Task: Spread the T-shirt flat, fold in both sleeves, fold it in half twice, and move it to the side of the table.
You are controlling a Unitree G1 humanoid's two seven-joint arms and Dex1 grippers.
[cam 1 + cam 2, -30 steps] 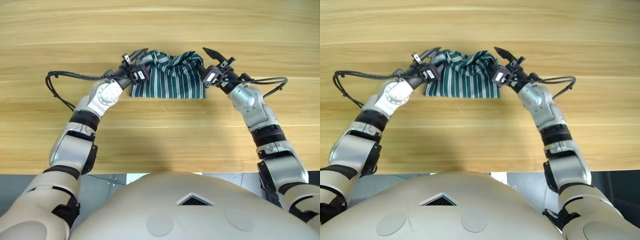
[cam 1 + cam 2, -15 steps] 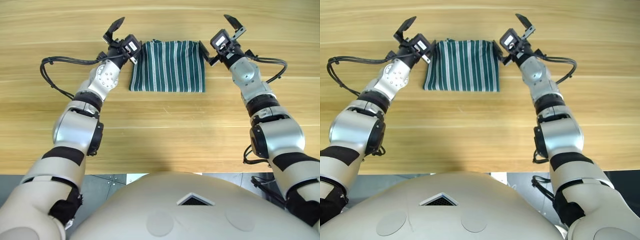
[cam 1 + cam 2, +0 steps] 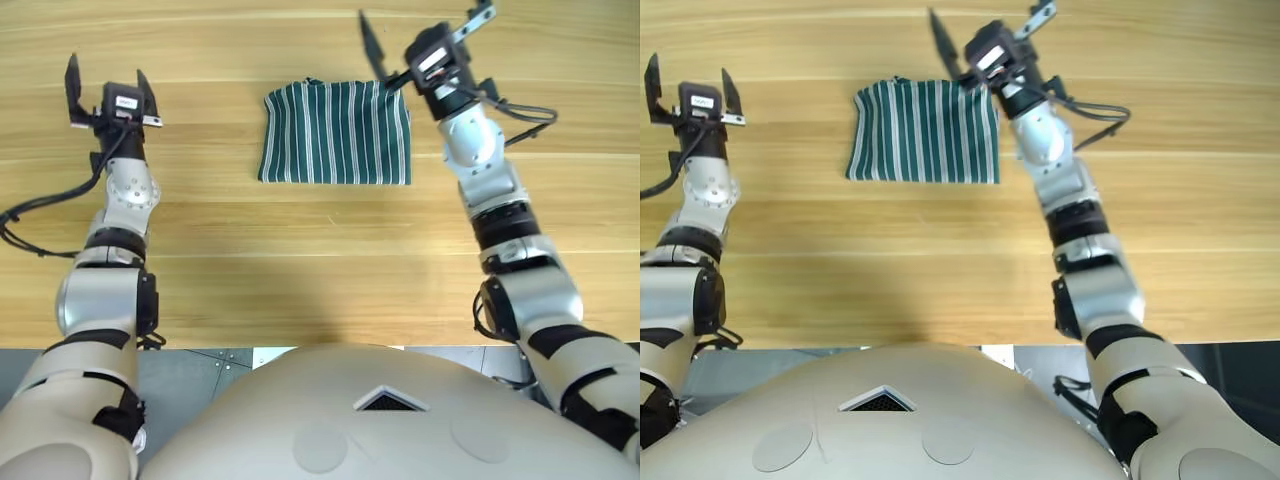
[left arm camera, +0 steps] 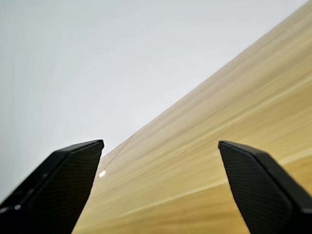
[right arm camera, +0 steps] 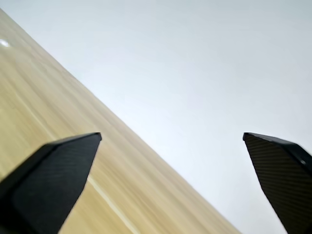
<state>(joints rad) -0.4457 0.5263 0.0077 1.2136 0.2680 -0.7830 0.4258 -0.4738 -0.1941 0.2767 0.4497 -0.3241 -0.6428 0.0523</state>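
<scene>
Nearest me is a broad stretch of bare wooden worktop [image 3: 300, 250]. Beyond it, a little right of centre, the T-shirt [image 3: 335, 135] lies as a compact green-and-white striped packet, flat on the wood. It is oblong, clearly wider left to right than it is deep, and its stripes run near to far. From its shape I judge the folding done, with only the move to the side of the worktop left.

My left gripper [image 3: 105, 68] hangs well off to the left of the packet, level with its far half and holding nothing. Its two fingers are spread wide, and its wrist camera shows only wood and a pale wall between them.

Farthest out, my right gripper [image 3: 425, 20] sits just past the packet's far right corner. It too is empty, and its two fingers are splayed even wider. One finger points in over the packet's far edge, well clear of the cloth.

The right arm is plainly the nearer one. From that gripper the shirt lies toward me and to the left, so I would expect to bring it back down onto the right edge. A pinch there should take all the layers, or a loose flap could come undone as the packet slides.
</scene>
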